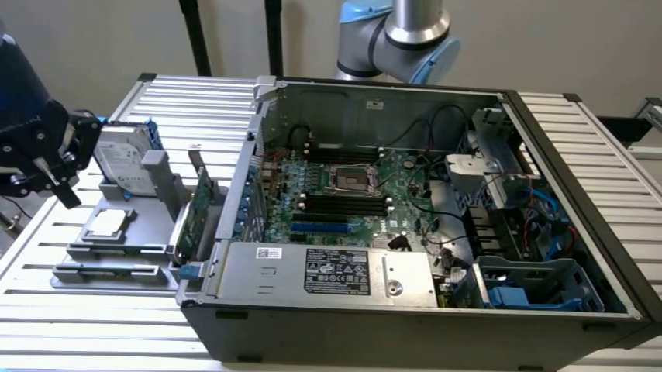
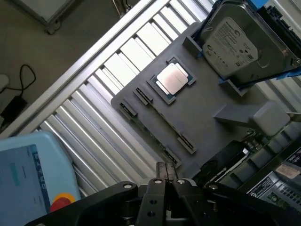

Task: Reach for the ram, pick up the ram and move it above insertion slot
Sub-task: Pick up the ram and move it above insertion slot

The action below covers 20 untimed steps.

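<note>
The ram [image 2: 148, 133] is a thin strip seen edge-on, standing between two clips along the outer edge of the grey holder plate [image 2: 202, 101]. In the exterior view the ram [image 1: 108, 270] lies along the holder's near rail. My gripper [image 1: 54, 184] hangs at the exterior view's far left, above and to the left of the holder [image 1: 145, 248], touching nothing. In the wrist view the gripper [image 2: 165, 170] has its two fingertips pressed together, shut and empty, close beside one end of the ram. The motherboard's dark memory slots [image 1: 346, 203] lie inside the open computer case [image 1: 414, 310].
On the holder sit a processor chip [image 2: 173, 79], a silver hard drive in a blue frame [image 2: 240, 44] and a wider green card with a blue tab [image 1: 197, 213]. The slatted metal table [image 1: 93, 325] carries everything. A blue pendant with a red button [image 2: 33, 174] is nearby.
</note>
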Each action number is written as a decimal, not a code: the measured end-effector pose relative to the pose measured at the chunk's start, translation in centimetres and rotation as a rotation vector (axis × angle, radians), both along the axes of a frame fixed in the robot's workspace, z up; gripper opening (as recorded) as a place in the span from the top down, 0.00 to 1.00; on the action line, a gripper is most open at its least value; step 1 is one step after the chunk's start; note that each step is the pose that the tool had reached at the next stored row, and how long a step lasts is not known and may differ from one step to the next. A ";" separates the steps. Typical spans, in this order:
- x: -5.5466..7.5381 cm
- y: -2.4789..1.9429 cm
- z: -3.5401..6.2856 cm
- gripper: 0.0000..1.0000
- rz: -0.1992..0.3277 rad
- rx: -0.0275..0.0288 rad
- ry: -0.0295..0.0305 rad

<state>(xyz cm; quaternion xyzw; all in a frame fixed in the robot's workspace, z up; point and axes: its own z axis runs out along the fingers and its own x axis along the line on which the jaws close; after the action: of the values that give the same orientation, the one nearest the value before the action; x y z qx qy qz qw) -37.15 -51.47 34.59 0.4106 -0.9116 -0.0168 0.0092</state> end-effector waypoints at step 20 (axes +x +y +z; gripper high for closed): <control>0.0 0.00 -0.22 0.89 0.364 0.0000 0.0000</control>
<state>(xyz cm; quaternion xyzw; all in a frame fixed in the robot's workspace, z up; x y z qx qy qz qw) -37.16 -51.46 34.37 0.5688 -0.8222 -0.0149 0.0121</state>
